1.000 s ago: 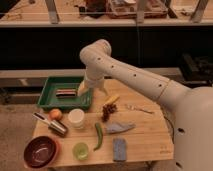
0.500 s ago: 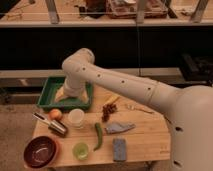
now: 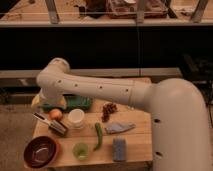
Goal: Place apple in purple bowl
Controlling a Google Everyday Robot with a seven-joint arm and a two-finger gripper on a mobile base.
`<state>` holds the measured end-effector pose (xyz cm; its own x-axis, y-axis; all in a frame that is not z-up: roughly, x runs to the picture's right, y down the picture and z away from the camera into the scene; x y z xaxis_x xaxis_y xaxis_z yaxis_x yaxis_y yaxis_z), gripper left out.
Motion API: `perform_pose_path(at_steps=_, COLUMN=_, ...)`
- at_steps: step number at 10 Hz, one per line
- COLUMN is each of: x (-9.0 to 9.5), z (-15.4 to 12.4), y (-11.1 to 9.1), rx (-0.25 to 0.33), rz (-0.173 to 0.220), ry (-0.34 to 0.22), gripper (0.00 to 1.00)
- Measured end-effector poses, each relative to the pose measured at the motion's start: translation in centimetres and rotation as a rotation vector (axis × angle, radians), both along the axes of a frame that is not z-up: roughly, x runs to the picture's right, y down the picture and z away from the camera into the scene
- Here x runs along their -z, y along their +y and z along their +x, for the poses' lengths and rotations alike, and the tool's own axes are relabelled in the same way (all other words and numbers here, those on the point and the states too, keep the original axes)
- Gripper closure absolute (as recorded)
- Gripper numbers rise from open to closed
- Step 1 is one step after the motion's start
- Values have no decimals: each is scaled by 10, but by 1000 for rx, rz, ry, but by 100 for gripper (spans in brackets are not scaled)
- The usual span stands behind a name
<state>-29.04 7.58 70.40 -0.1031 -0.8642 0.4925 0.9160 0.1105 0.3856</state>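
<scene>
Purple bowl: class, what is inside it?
Nothing visible inside the purple bowl; its near wall hides part of the floor. The apple sits outside, near the pincer.

Gripper (image 3: 51,104): we see it at the arm's end, high over the left end of the tray (image 3: 80,103), above the apple (image 3: 56,114).
Apple: we find it on the table (image 3: 137,136), beside the cup (image 3: 76,118).
Bowl (image 3: 40,151): front-left corner, apart from the apple.

Cream-white arm (image 3: 100,90), thick rounded links, small dark dots along it, gripper (image 3: 50,102) at its far end
</scene>
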Motion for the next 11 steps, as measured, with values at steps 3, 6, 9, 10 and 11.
perform_pose_path(at_steps=3, x=-29, z=-16, y=20, rx=12, rz=-8, ry=37, gripper=20)
perform_pose_path(at_steps=6, x=-72, z=-16, y=31, rx=37, rz=-49, ry=114, gripper=20)
perform_pose_path(at_steps=9, x=-97, z=-11, y=34, rx=59, rz=-69, ry=172, gripper=20)
perform_pose_path(at_steps=10, x=-100, z=-12, y=36, rx=65, rz=-73, ry=179, gripper=20)
perform_pose_path(at_steps=11, x=-107, z=-13, y=41, rx=75, rz=-76, ry=192, gripper=20)
